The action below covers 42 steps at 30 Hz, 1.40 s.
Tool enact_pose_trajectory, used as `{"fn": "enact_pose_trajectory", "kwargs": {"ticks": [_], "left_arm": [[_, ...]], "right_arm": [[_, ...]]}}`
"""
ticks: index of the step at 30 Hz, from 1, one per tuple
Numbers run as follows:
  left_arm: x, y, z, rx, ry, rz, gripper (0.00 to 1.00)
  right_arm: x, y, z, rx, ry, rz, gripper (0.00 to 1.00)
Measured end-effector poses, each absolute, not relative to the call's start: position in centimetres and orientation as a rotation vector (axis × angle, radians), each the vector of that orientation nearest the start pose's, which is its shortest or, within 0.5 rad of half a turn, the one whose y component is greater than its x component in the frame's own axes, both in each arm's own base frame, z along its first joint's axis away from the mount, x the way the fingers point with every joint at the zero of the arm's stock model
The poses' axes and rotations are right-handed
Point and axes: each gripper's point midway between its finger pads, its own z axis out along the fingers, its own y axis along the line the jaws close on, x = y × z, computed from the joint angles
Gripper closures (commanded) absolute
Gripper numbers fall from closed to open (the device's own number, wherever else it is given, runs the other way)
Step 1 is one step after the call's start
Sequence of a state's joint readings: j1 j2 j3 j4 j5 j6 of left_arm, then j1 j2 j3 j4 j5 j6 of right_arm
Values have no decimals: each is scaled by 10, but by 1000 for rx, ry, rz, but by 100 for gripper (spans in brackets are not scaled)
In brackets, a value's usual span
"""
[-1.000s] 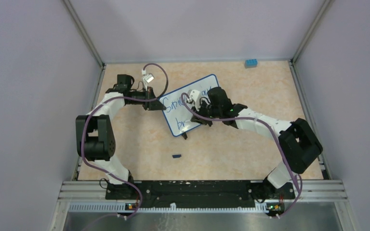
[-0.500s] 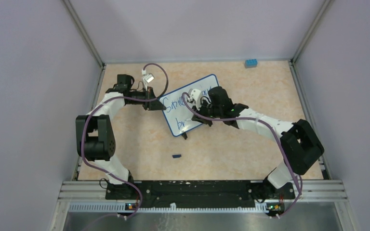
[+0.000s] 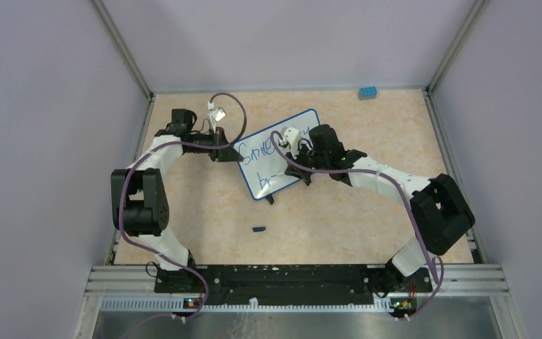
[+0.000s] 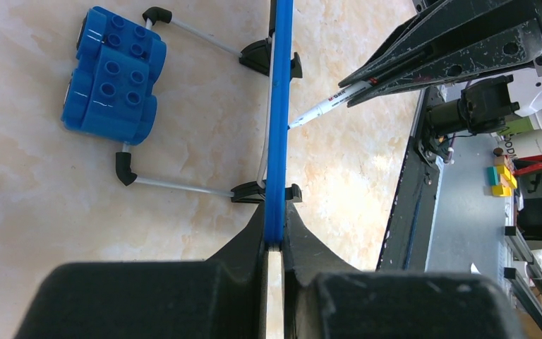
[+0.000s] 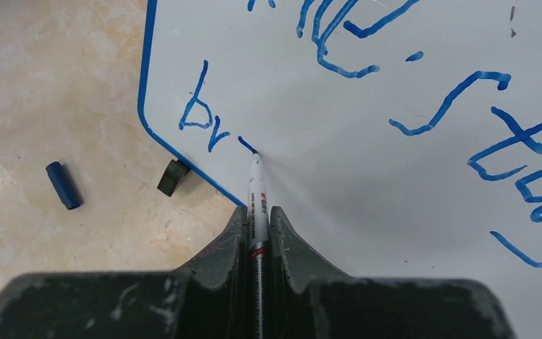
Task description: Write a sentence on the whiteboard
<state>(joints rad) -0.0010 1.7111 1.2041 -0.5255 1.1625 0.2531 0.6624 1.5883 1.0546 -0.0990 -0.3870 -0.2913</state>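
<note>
Site: robotics lab, a single test cell, seen from my remote station.

Enclosure: plain lilac walls [image 3: 42,141] on three sides, held by bare metal posts [image 3: 123,49].

Worktop [image 3: 339,219]: beige marbled sheet.

Fixtures: my left arm [image 3: 145,201] and right arm [image 3: 437,212], bolted to a black rail [image 3: 282,275] at the near edge. Purple cables [image 3: 244,119] loop along them.

Past the worktop's edge, in my left wrist view: a grey surface [image 4: 459,212] carrying a red-handled tool [image 4: 533,164] and small coloured blocks [image 4: 500,176].
</note>
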Motion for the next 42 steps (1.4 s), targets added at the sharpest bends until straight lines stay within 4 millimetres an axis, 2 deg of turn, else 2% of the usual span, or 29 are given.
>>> {"fn": "enact_pose_trajectory", "kwargs": {"ticks": [19, 33, 39, 42], "left_arm": [[344, -158, 156, 663, 2085, -1328, 100], [344, -158, 156, 663, 2084, -1328, 100], [344, -158, 156, 663, 2084, -1330, 100], [344, -158, 156, 664, 2083, -1331, 100]], "right_arm": [[307, 314, 129, -1225, 1856, 647, 100], [297, 307, 112, -1261, 1897, 648, 100], [295, 305, 114, -1263, 1903, 649, 100], [298, 308, 125, -1256, 1887, 651, 100]]}}
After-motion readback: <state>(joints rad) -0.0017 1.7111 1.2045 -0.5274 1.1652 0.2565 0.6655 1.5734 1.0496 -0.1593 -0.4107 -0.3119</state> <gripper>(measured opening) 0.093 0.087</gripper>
